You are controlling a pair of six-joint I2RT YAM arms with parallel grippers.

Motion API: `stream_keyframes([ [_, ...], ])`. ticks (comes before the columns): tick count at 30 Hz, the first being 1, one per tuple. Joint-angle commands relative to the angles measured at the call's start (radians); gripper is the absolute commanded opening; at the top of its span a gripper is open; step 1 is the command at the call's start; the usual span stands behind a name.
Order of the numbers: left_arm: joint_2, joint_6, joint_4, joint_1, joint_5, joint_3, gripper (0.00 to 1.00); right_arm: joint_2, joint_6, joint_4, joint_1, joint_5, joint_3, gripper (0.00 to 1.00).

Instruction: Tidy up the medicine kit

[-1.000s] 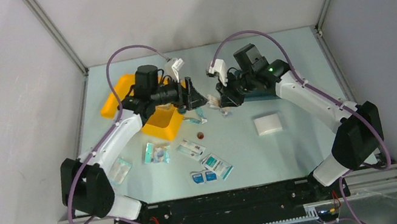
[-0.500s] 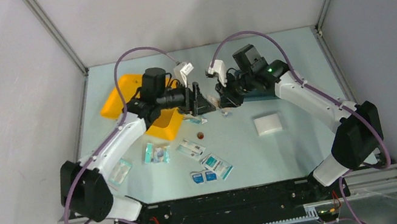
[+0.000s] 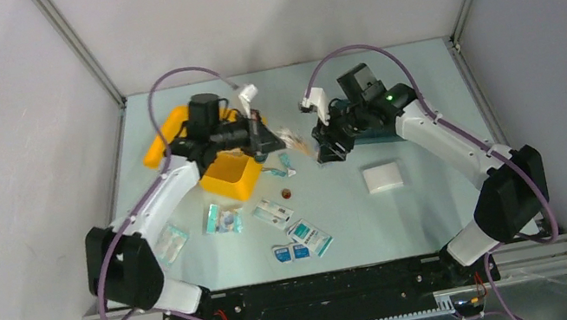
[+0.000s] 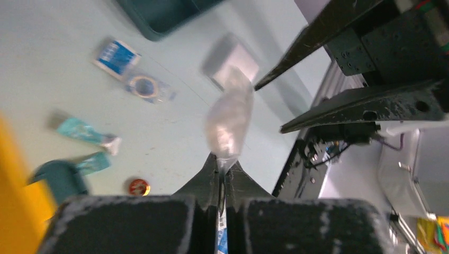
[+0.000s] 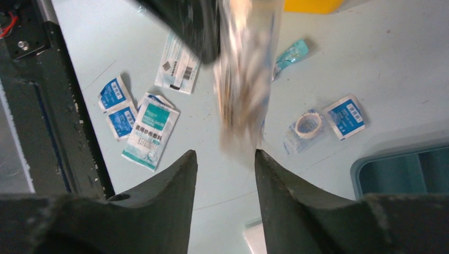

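Note:
The medicine kit (image 3: 232, 178) is a yellow box standing open at the left, its lid (image 3: 162, 142) lying behind it. My left gripper (image 3: 267, 139) hangs just right of the box, shut on the end of a clear plastic packet (image 3: 291, 137). In the left wrist view the packet (image 4: 229, 119) sticks out from the closed gripper (image 4: 221, 165). My right gripper (image 3: 329, 152) is a little to the right, open. In its wrist view the packet (image 5: 246, 69) hangs just beyond the spread gripper (image 5: 225, 156), not pinched.
A dark teal tray (image 3: 377, 136) lies under the right arm. A white pad (image 3: 381, 176) sits at the right. Several flat packets (image 3: 311, 237) and a tape roll packet (image 3: 222, 218) are scattered in front. A small red cap (image 3: 287, 194) lies near the box.
The left gripper reached right, closed on the packet and drew it back towards the yellow box. The right gripper opened and let the packet go.

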Motion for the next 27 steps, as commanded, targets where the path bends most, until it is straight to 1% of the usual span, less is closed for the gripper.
stream_keyframes([
  [1,-0.146,0.028,0.009,0.162,0.058,0.004,0.0,-0.081,-0.061,-0.122,-0.055,-0.068,0.035,0.54],
  [2,-0.16,0.045,-0.014,0.191,0.061,0.005,0.0,-0.089,-0.064,-0.131,-0.075,-0.073,0.032,0.55],
  [5,-0.216,0.115,-0.091,0.328,0.048,0.02,0.0,-0.131,-0.054,-0.136,-0.117,-0.088,0.004,0.55],
  [7,-0.227,0.206,-0.188,0.382,0.019,0.042,0.0,-0.148,-0.047,-0.128,-0.138,-0.096,-0.012,0.55],
  [8,-0.226,0.274,-0.264,0.402,-0.018,0.058,0.0,-0.155,-0.044,-0.125,-0.147,-0.099,-0.017,0.55],
  [9,-0.225,0.307,-0.323,0.407,-0.035,0.062,0.0,-0.157,-0.042,-0.117,-0.152,-0.099,-0.026,0.55],
  [11,-0.217,0.386,-0.367,0.417,-0.068,0.043,0.0,-0.158,-0.035,-0.108,-0.156,-0.098,-0.035,0.55],
  [18,-0.1,0.455,-0.379,0.413,-0.189,-0.007,0.0,-0.136,-0.026,-0.104,-0.158,-0.112,-0.037,0.55],
  [23,-0.005,0.49,-0.379,0.4,-0.202,-0.003,0.0,-0.138,-0.037,-0.114,-0.159,-0.102,-0.038,0.55],
  [27,0.083,0.501,-0.378,0.36,-0.208,0.021,0.0,-0.13,-0.039,-0.112,-0.161,-0.102,-0.041,0.55],
])
